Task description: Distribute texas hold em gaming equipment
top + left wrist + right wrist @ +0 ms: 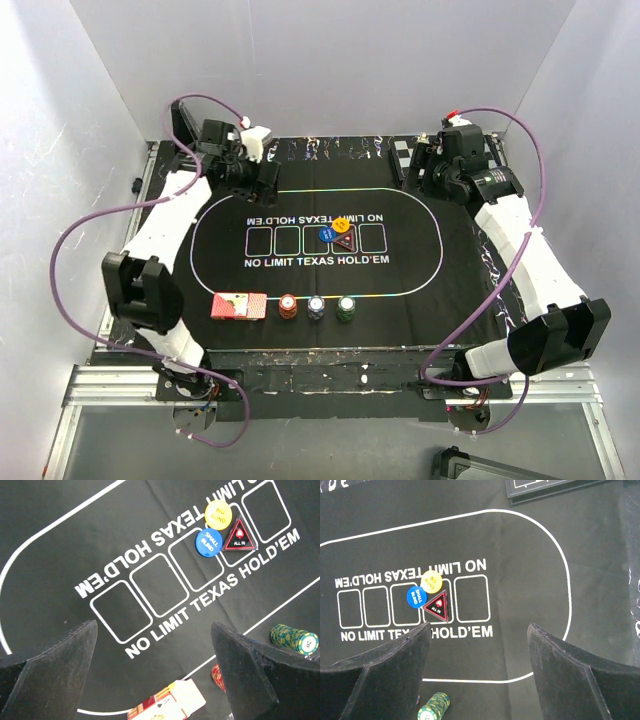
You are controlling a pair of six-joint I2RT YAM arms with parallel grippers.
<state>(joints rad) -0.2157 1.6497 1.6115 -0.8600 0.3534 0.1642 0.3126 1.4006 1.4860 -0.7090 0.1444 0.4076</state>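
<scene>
Left arm [165, 225] and right arm [520, 240] reach the black felt mat's [420, 270] far side, and along its near edge sits a row — red-backed card deck [239, 305], red chip stack [288, 305], blue chip stack [316, 307], green chip stack [346, 308] — with yellow disc [340, 225], blue disc [325, 234] and triangular marker [345, 241] clustered at centre.

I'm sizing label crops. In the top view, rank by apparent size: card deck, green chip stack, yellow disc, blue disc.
1. card deck
2. green chip stack
3. yellow disc and blue disc: alike, no ranking between them.
</scene>
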